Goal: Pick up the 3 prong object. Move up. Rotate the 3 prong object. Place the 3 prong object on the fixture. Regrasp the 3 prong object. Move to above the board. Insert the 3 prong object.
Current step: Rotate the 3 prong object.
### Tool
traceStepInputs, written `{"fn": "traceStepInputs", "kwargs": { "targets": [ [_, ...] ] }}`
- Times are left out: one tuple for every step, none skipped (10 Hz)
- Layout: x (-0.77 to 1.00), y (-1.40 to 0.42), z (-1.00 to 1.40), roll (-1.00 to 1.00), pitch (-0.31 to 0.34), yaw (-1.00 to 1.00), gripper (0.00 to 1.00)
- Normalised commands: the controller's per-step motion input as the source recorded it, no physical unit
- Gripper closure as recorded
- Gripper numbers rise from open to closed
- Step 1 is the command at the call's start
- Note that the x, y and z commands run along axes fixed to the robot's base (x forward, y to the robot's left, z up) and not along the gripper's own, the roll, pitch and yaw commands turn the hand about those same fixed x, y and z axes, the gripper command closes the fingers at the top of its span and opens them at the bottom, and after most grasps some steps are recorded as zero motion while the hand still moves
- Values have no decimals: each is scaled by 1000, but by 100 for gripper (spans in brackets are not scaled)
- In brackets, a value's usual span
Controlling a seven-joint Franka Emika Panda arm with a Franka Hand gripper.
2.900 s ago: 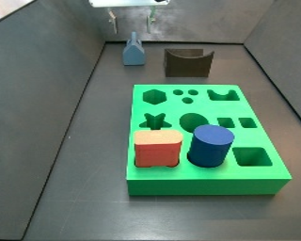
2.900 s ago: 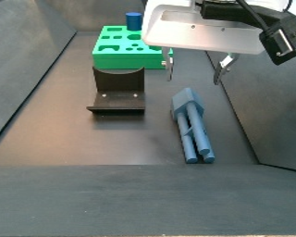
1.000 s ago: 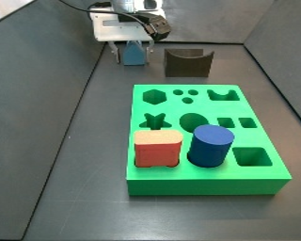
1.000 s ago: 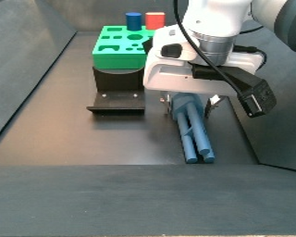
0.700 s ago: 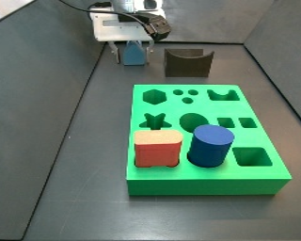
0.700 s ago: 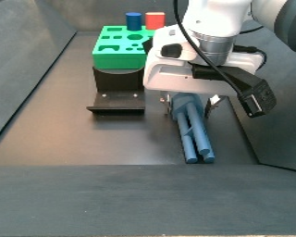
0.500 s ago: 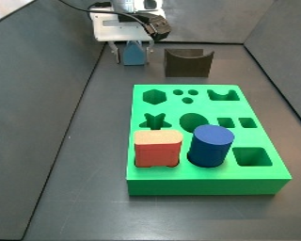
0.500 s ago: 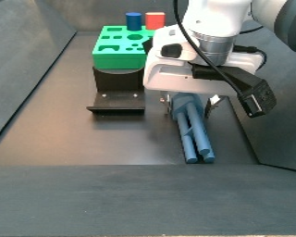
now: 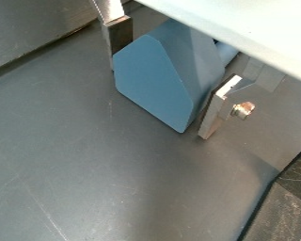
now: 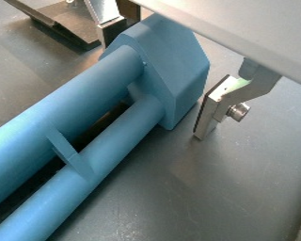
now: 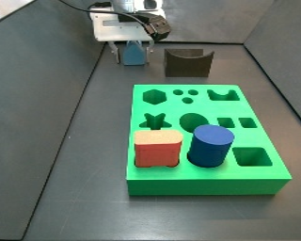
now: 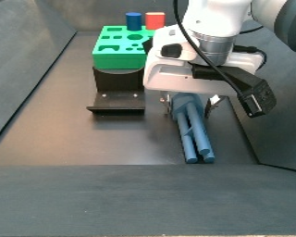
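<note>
The 3 prong object [image 12: 192, 130] is a light steel-blue piece lying flat on the dark floor, with its lobes running toward the camera in a side view. Its blocky head [image 10: 160, 61] sits between the fingers in both wrist views. My gripper [image 12: 194, 100] is down at floor level over that head [image 9: 160, 75], one silver finger [image 10: 216, 108] on each side. The jaws stand close to the head, a narrow gap still showing on one side. The dark brown fixture [image 12: 117, 96] stands beside the piece, and the green board [image 11: 203, 141] lies farther along the floor.
A red block [image 11: 157, 149] and a dark blue cylinder [image 11: 210, 146] stand in the board's holes. Grey walls enclose the floor on both sides. The fixture [image 11: 186, 62] sits close to the gripper [image 11: 132, 42] at the far end.
The gripper came down from well above the piece until its fingers stood on either side of the head. It has held still over the last second.
</note>
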Motion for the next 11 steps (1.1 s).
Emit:
{"fn": "traceStepInputs", "kwargs": {
  "targets": [
    [28, 8, -169, 150, -13, -11, 0],
    [28, 8, -169, 150, -13, -11, 0],
    [28, 8, -169, 150, -13, -11, 0],
    [28, 8, -169, 149, -13, -11, 0],
    [28, 8, -169, 149, -13, -11, 0],
    [28, 8, -169, 149, -13, -11, 0],
    [28, 8, -169, 149, -13, -11, 0],
    [28, 8, -169, 149, -13, -11, 0],
    [28, 8, -169, 149, -13, -11, 0],
    [28, 8, -169, 149, -13, -11, 0],
    [28, 8, -169, 149, -13, -11, 0]
  ]
}}
